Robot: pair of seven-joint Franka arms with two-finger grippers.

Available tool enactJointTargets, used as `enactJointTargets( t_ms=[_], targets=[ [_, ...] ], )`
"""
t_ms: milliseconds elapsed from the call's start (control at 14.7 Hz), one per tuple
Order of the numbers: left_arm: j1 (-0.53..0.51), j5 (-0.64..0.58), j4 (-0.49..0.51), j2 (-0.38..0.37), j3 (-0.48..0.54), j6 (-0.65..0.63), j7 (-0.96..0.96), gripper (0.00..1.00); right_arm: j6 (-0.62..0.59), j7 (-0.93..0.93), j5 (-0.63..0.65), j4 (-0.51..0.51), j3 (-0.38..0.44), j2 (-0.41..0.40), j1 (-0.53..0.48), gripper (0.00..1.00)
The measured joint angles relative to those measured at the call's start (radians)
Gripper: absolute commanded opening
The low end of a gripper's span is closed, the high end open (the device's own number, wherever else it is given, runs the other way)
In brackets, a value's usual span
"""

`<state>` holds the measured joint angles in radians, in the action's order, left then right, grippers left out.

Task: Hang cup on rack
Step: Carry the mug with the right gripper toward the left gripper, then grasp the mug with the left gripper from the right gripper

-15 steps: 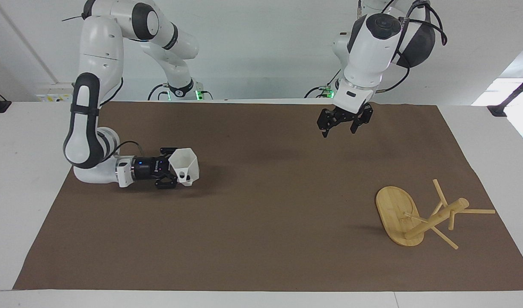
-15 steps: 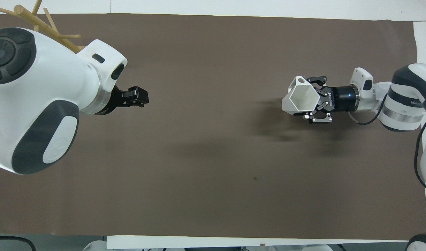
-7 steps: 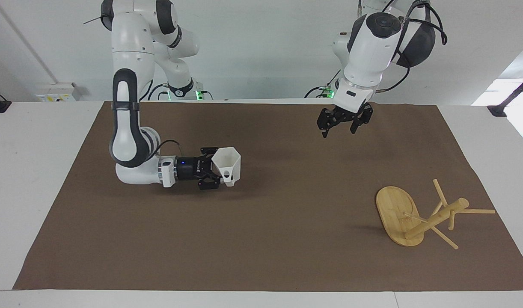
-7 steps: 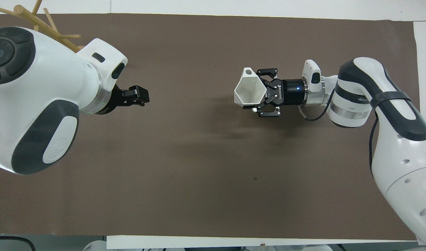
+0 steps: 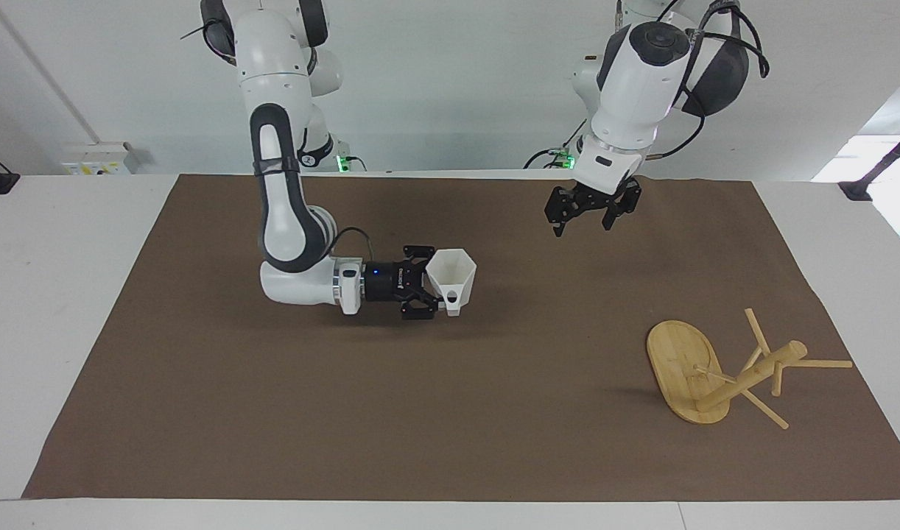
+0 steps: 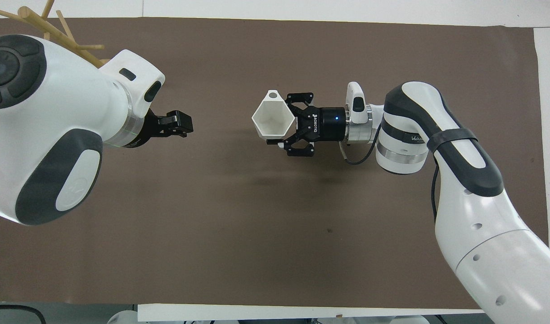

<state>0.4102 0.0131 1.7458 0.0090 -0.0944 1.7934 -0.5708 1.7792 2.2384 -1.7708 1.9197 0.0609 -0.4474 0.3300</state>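
The small white faceted cup point(image 5: 455, 276) point(image 6: 273, 119) hangs just above the middle of the brown mat, rim upward. My right gripper point(image 5: 437, 287) point(image 6: 292, 124) reaches in level from the right arm's end and is closed around the cup's body. The cup's small handle with its round hole point(image 5: 453, 297) sticks out on the side away from the robots. The bamboo rack point(image 5: 724, 372) point(image 6: 54, 32) lies tipped on its side at the left arm's end, its oval base point(image 5: 675, 364) on edge. My left gripper point(image 5: 582, 227) point(image 6: 179, 125) waits open in the air over the mat, holding nothing.
A brown mat point(image 5: 450, 427) covers most of the white table point(image 5: 45, 294). The left arm's big wrist point(image 6: 45, 126) hides most of the rack in the overhead view. Bare mat lies between the cup and the rack.
My right arm has carried the cup along the mat from the right arm's end to the middle, toward the rack's end. The left arm and the rack have not moved.
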Motion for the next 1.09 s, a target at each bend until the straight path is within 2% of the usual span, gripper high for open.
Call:
enactJointTargets(
  t_ms=[612,816,1088],
  targets=[
    [0.0,0.0,0.0,0.001,0.0,0.007,0.0,0.99,0.162,-0.057,-0.132,-0.001,0.001,0.009,0.17,0.0],
    [0.004,0.001,0.0,0.003,0.0,0.02,-0.001,0.99,0.202,-0.041,-0.136,-0.001,0.0,0.012,0.209,0.0],
    [0.045,0.002,-0.014,0.054,-0.002,0.036,-0.046,0.96,0.21,0.016,-0.145,-0.001,0.001,0.016,0.229,0.0]
  ],
)
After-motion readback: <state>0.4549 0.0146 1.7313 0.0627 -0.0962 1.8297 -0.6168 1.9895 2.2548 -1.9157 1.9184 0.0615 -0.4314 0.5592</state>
